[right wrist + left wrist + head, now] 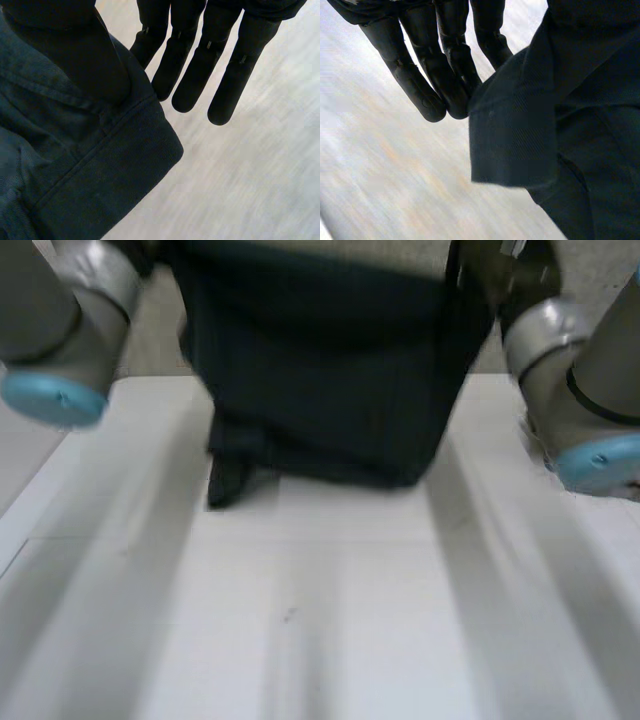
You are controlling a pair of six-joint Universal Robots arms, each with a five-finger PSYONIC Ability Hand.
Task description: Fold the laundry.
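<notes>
While holding up the dark garment [330,370] between left hand [420,85] and right hand [190,75], each clamped on one corner, lay it down with long axis along the table's [350,620] far edge.

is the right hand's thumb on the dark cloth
Yes, the thumb of the right hand presses on the dark cloth by its hemmed corner, with the straight fingers reaching beyond it.

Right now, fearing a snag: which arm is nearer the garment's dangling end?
Left. The dangling end hangs on the left arm's side; the right arm is farther away, holding the garment's other corner.
</notes>
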